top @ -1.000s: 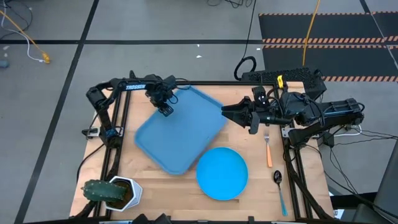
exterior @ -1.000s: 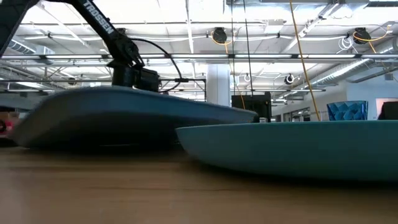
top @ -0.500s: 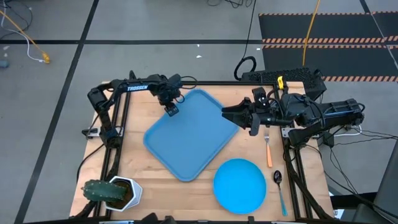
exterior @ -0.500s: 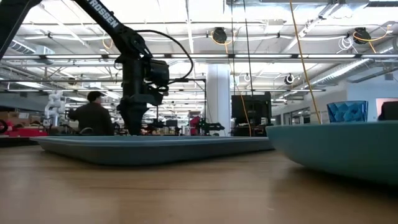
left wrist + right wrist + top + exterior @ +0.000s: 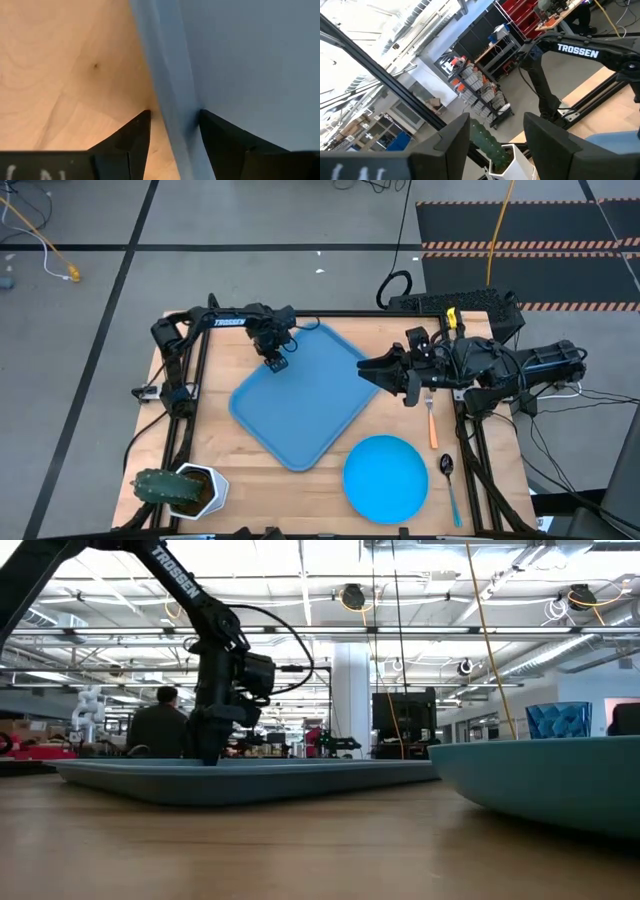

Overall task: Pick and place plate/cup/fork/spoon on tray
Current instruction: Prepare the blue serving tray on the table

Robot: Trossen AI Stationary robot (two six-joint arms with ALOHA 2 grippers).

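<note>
Blue plastic tray (image 5: 300,402): it lies flat on the wooden table (image 5: 215,470), turned at a slant, its long axis running from the far right corner toward the near left, one rounded corner pointing at the table's near edge.
My left gripper (image 5: 275,361): I reach in from the far left with the arm stretched along the far edge and the wrist bent straight down at the tray's far left rim.
My left jaws: narrowly parted, one finger (image 5: 127,137) outside on the wood, the other inside the tray, with the raised rim (image 5: 172,117) between them; I cannot tell whether the pads press on it.
Seen low across the table: my left arm comes down as a dark column onto the tray's left part (image 5: 150,778), and the tray sits level on the wood.
Plate (image 5: 385,477): round and bright blue, flat on the table at the near right, just beside the tray's near right edge; from above I cannot tell whether they touch.
Fork (image 5: 431,418): orange handle pointing to the near edge, tines to the far side, right of the tray.
Spoon (image 5: 450,485): right of the plate, bowl toward the far side, thin light-blue handle toward the near edge.
My right gripper (image 5: 380,371): held level above the tray's far right corner, pointing left, jaws apart and empty.
Cactus pot (image 5: 180,490): near left corner.
</note>
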